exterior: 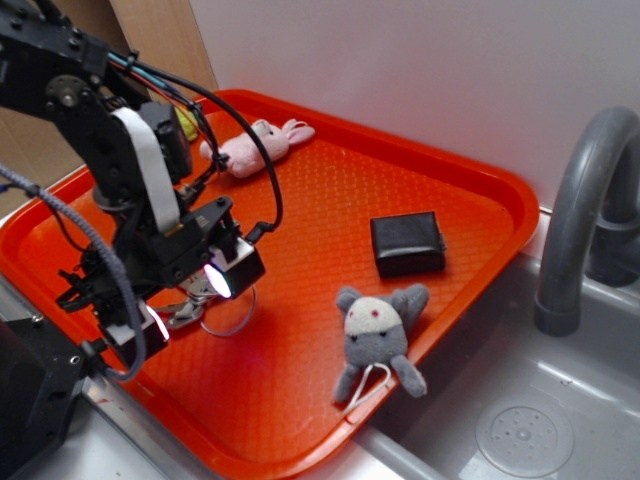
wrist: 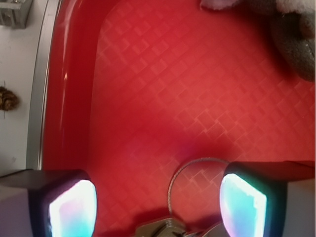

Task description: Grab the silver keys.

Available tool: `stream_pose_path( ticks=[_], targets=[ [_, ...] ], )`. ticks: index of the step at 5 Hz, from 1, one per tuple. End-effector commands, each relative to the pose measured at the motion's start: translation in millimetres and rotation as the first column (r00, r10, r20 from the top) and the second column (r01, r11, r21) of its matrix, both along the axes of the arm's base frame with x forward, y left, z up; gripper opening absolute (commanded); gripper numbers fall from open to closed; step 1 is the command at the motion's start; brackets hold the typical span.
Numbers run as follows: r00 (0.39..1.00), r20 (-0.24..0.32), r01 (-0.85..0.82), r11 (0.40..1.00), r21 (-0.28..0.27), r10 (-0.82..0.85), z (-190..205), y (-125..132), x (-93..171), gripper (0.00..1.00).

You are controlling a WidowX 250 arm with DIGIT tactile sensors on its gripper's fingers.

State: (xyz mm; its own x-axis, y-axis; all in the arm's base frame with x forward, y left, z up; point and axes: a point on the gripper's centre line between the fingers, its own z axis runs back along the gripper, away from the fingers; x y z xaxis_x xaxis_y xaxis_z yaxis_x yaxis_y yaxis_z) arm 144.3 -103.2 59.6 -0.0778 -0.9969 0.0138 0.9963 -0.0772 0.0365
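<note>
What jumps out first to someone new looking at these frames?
The big orange-red plastic tray fills the scene, beside a grey sink faucet at right. At its left, the black robot gripper with glowing pads is open, straddling the grey-silver keys on a thin wire ring. A grey plush mouse lies near the tray's front edge.

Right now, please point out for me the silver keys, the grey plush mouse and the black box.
silver keys (wrist: 197, 165): wrist view, on the wire ring's arc.
grey plush mouse (exterior: 375, 325): exterior view, on its pale face.
black box (exterior: 407, 243): exterior view, on its top face.
</note>
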Motion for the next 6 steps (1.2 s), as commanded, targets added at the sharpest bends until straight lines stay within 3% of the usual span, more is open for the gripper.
stream_pose_path(
  ticks=[1,2,6],
  targets=[
    [0.989,0.107,-0.091,0.991,-0.095,0.101,52.8,20.4,16.0,1.0],
    [0.99,0.074,-0.118,0.99,-0.078,0.124,41.2,32.8,36.2,1.0],
    [0.997,-0.021,-0.077,0.995,-0.059,0.076,-18.5,20.0,55.0,1.0]
  ],
)
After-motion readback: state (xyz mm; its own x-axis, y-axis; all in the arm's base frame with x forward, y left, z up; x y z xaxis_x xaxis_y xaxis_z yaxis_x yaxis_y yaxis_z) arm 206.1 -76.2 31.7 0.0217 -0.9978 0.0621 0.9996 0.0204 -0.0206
